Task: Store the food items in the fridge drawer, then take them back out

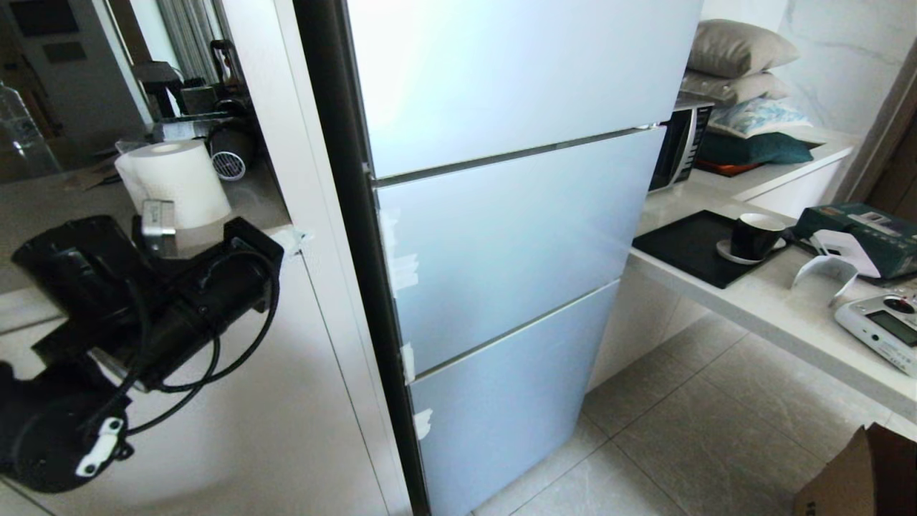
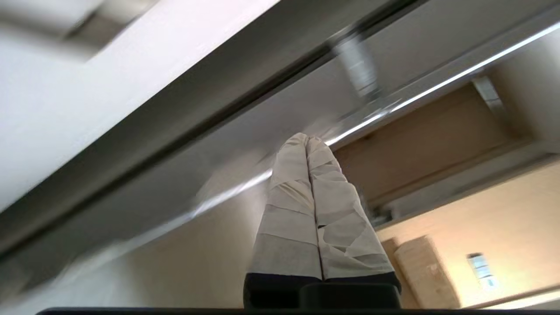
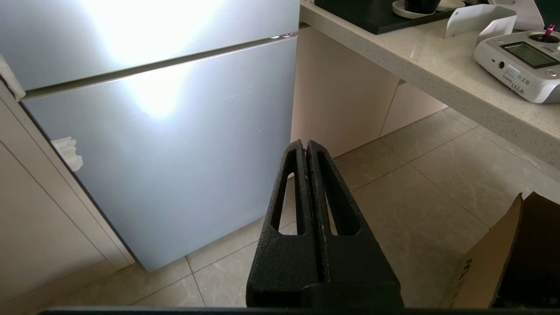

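Note:
The fridge stands shut in front of me, its three pale blue doors closed. The fridge drawer and the food items are out of view. My left arm is raised at the left, beside the white cabinet. In the left wrist view my left gripper points up toward the ceiling, its white-taped fingers pressed together and holding nothing. My right gripper hangs low and is shut and empty. It points at the tiled floor by the fridge's bottom door.
A stone counter runs along the right with a black tray, a dark cup, a green box and a grey controller. A cardboard box sits on the floor. A paper roll stands on the left counter.

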